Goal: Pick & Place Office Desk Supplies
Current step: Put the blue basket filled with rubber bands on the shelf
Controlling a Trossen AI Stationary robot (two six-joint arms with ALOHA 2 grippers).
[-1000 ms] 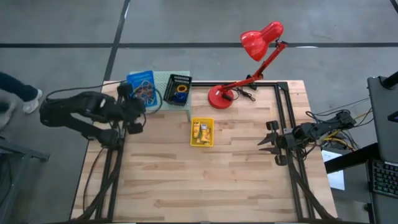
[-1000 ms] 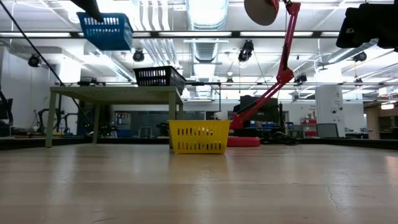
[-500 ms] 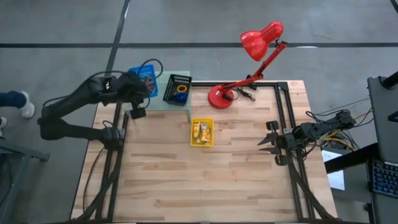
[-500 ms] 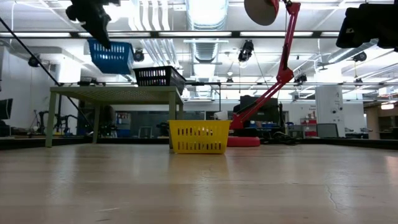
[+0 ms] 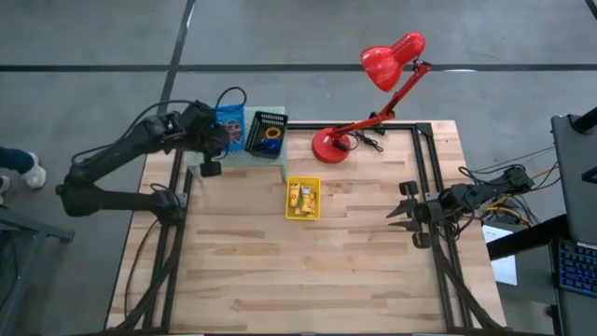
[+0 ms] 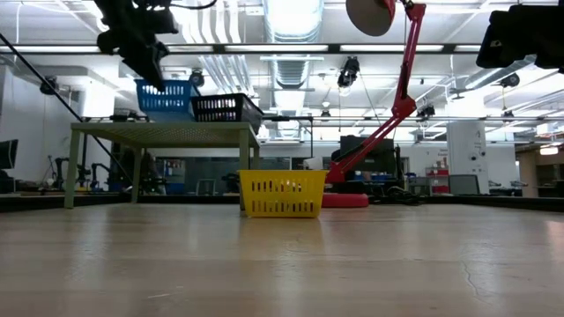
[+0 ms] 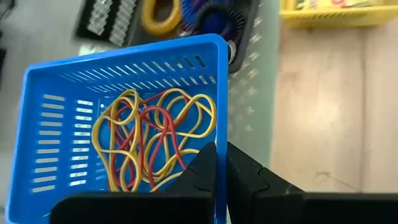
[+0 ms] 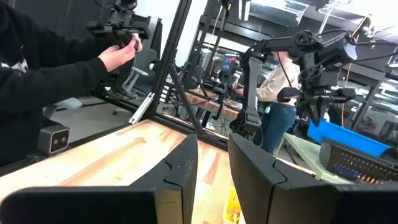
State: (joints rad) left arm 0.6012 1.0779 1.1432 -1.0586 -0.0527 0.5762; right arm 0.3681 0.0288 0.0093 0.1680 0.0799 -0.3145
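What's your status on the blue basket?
Left tool shut on blue basket rim, basket at the green shelf beside black basket. Rubber bands inside. Right tool idle at table's right, holding nothing. Nothing in the way.

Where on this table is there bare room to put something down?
The wooden table is bare across its near half, below the yellow basket, and between that basket and the right gripper. The far edge is crowded: green shelf with blue basket and black basket, then the lamp.
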